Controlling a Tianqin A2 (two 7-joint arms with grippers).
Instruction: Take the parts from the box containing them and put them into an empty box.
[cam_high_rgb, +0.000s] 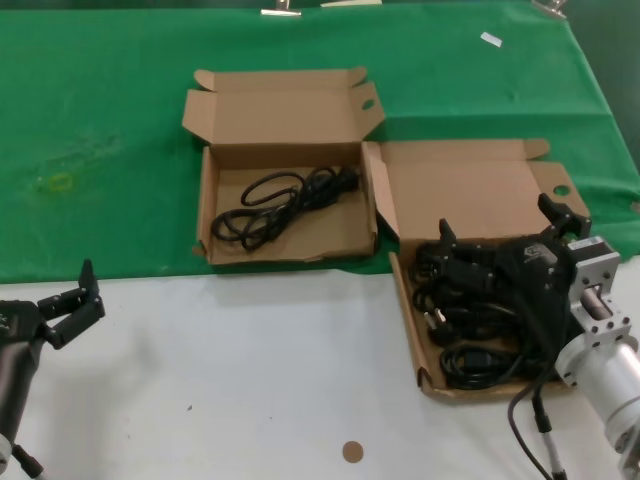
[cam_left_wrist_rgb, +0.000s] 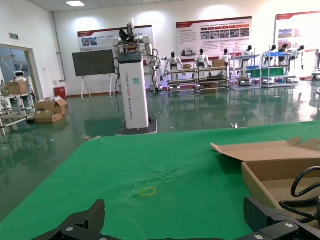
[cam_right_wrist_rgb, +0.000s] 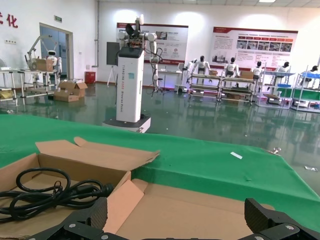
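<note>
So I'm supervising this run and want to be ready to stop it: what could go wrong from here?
Two risks. The cords in the right box lie tangled, so the right hand, open just above them, may lift several cords at once or drag the light box. Also, that box's raised lid and its side flap stand between the two, and a hanging cord could snag there. The left hand waits, open.

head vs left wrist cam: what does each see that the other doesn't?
Head only: the right gripper, open, low over the wider box and its pile of cords; the white tabletop; a brown disc.

Left wrist only: the hall beyond the table, with a white robot stand, shelving and wall posters.

Both: the green cloth, the narrower box holding one cord, and the left gripper, open, near the cloth's front edge.
</note>
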